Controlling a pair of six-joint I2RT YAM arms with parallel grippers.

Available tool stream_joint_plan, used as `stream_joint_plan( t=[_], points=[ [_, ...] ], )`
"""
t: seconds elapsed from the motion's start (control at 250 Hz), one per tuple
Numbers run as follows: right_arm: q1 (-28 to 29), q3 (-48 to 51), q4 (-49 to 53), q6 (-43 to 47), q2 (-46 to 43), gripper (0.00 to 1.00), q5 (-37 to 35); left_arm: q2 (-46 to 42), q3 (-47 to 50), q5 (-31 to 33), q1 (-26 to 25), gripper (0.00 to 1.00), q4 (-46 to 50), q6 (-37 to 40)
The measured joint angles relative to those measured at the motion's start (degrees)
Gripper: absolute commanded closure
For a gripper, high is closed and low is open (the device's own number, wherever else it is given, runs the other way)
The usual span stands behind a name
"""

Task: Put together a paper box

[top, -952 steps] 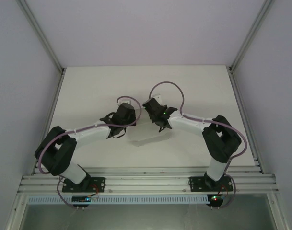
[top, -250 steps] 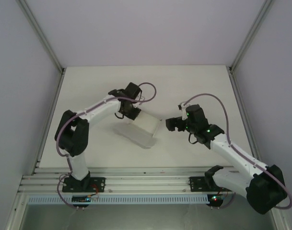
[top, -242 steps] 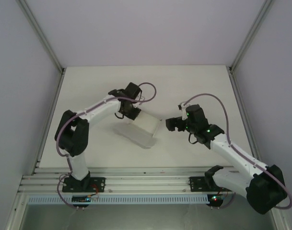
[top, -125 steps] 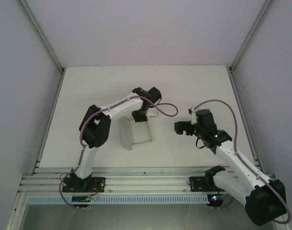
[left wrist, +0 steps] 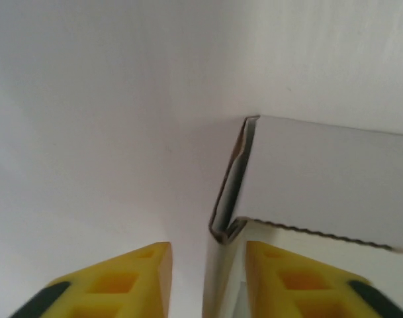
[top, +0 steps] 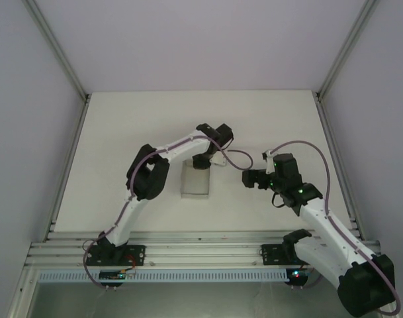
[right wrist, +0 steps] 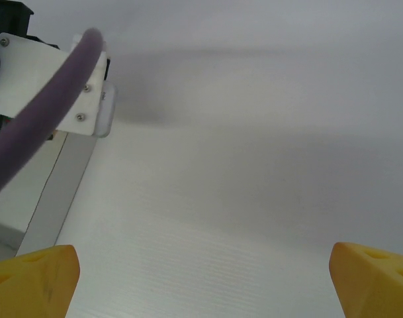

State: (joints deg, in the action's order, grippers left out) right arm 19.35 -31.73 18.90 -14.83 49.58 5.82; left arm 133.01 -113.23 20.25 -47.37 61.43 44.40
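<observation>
The paper box (top: 196, 182) is a white, folded, shallow rectangle lying on the table just left of centre. In the left wrist view one corner of the paper box (left wrist: 320, 172) shows a torn-looking serrated edge and a dark open seam. My left gripper (top: 202, 161) hangs over the box's far end. Its yellow fingers (left wrist: 138, 271) stand apart astride the box's side wall, with a gap on the left, so the left gripper (left wrist: 208, 258) is open. My right gripper (top: 247, 177) is to the right of the box, wide open and empty (right wrist: 204, 271).
The white table (top: 135, 126) is walled in by grey panels with aluminium posts (top: 55, 53). A slotted rail (top: 201, 248) runs along the near edge by the arm bases. The left arm's bracket and purple cable (right wrist: 42, 99) cross the right wrist view's upper left.
The left arm swung right, turning the box until it lies squarely on the table, and its jaws have parted. The right gripper drifted slightly right and opened.
</observation>
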Motion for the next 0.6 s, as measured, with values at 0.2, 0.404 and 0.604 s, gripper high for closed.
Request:
stream_joint_plan(
  t=[0.2, 0.404, 0.604],
  points=[
    [0.0, 0.02, 0.0, -0.42, 0.0, 0.01, 0.74, -0.17, -1.01, -0.5, 0.0, 0.29, 0.04, -0.2],
    [0.0, 0.02, 0.0, -0.39, -0.42, 0.01, 1.62, -4.63, 0.74, -4.28, 0.0, 0.01, -1.9, -1.77],
    [-0.11, 0.09, -0.87, -0.37, -1.51, 0.01, 3.1, -18.82, 12.02, -5.62, 1.31, 0.01, -15.61, -6.62]
  ],
)
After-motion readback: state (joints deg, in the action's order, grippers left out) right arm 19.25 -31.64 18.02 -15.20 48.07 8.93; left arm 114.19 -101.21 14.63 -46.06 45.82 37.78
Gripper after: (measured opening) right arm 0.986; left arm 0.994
